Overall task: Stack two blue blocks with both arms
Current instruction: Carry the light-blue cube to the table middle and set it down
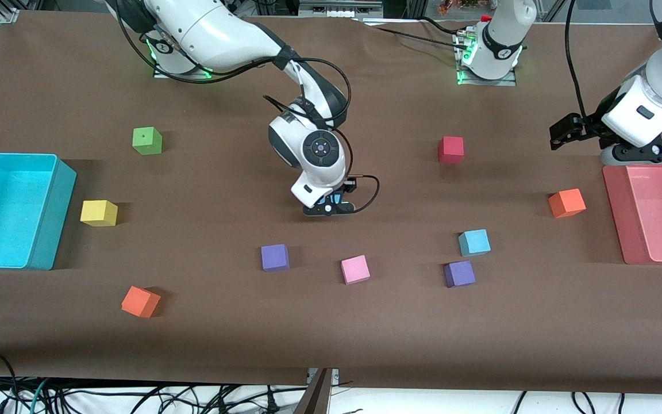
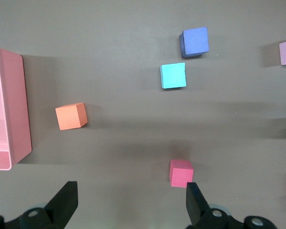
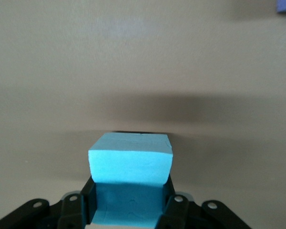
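My right gripper [image 1: 330,208] hangs low over the middle of the table, shut on a light blue block [image 3: 131,164] that fills the space between its fingers [image 3: 174,202]. The other blue block [image 1: 474,242] sits on the table toward the left arm's end, just beside a purple cube [image 1: 459,273] that lies nearer the front camera. The left wrist view shows that same blue block [image 2: 173,76] lying free. My left gripper [image 1: 559,137] is up in the air by the pink bin [image 1: 653,213], open, with nothing between its fingers [image 2: 196,200].
A cyan bin [image 1: 12,210] stands at the right arm's end. Loose cubes are scattered about: red [image 1: 451,149], two orange [image 1: 566,203] [image 1: 140,301], pink [image 1: 355,269], a second purple [image 1: 275,257], yellow [image 1: 99,213] and green [image 1: 147,141].
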Robot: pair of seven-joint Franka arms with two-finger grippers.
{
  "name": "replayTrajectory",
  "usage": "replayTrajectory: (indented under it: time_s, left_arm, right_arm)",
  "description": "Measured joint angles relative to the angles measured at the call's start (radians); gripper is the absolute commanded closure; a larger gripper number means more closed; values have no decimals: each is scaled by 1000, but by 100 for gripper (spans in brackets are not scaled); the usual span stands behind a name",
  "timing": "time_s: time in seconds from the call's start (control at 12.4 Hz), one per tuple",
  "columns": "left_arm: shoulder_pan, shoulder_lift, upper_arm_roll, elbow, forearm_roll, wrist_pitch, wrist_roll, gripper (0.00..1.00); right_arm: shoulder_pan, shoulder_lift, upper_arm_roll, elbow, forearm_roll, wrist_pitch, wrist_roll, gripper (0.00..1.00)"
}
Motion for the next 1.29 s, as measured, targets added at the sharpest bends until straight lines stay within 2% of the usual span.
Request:
replayTrajectory:
  time_s: [0.08, 0.16, 0.4, 0.81, 1.13, 1.29]
  left_arm:
    - [0, 4, 0, 0, 0, 4, 0, 0]
    - [1, 8, 0, 0, 0, 8, 0, 0]
    - [3, 15, 0, -1, 0, 12, 0, 0]
    - [3, 15, 0, -1, 0, 12, 0, 0]
    - [3, 15, 0, -1, 0, 13, 0, 0]
    - [3, 15, 0, -2, 0, 13, 0, 0]
  right_arm:
    - [3, 4, 0, 0, 0, 0, 0, 22]
    - [4, 7, 0, -2, 0, 10, 0, 4]
    - [4, 11, 0, -43, 0, 101, 0, 1]
    - [-11, -5, 10, -42, -1, 107, -2, 1]
    - [-42, -147, 16, -42, -3, -18, -54, 1]
    - [-76, -248, 17, -114, 18, -79, -189, 1]
